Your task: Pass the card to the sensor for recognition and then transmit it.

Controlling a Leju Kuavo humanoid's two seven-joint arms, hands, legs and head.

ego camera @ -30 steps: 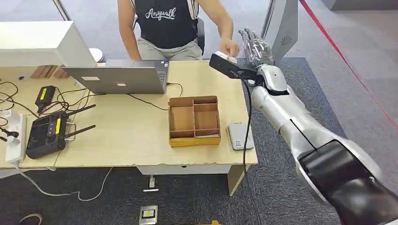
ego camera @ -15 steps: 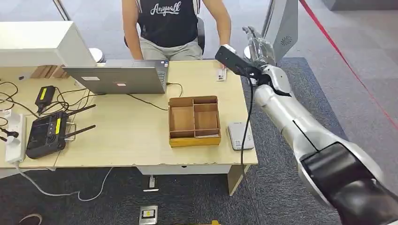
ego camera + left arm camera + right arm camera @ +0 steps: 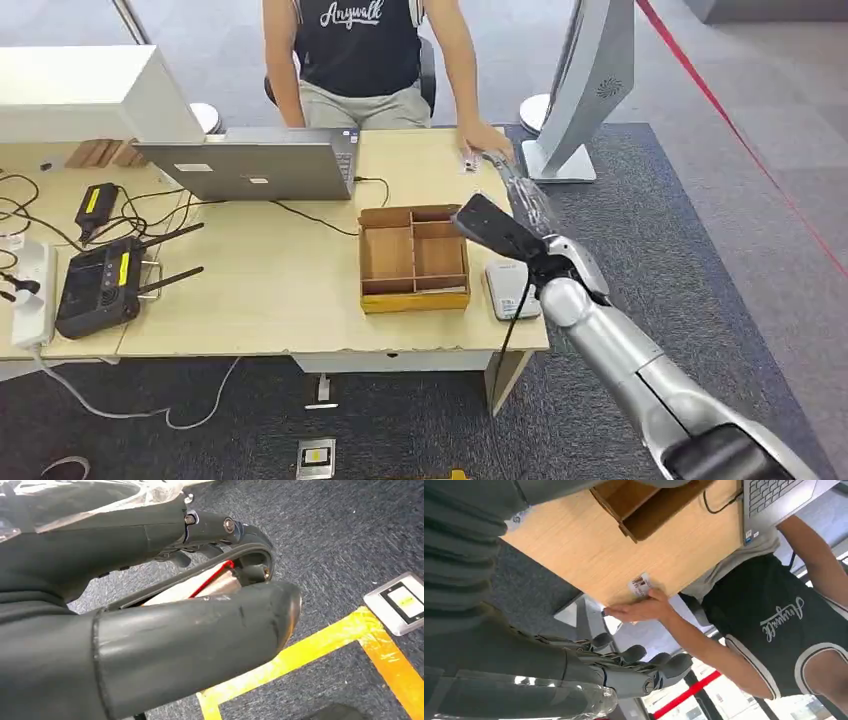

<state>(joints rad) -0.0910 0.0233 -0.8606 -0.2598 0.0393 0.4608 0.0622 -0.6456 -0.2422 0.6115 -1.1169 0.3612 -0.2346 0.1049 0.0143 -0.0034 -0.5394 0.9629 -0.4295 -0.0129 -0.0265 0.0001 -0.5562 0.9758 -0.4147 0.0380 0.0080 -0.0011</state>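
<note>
Near the desk's (image 3: 300, 300) far edge, a person's hand (image 3: 640, 611) touched the card (image 3: 640, 584). Right hand (image 3: 624, 672) hovered empty, fingers extended; left hand's (image 3: 150, 630) fingers curled, grip unclear.

Card (image 3: 467, 159): small, white, printed, flat on desk far edge. Sensor (image 3: 510, 290): grey slab beside compartment box.

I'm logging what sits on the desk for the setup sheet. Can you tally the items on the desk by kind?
Laptop: 1
Cardboard divider box: 1
Card sensor: 1
Card: 1, under the person's hand
Black remote controller: 1
Black charger with yellow label: 1
White power strip: 1
Total: 7
</note>
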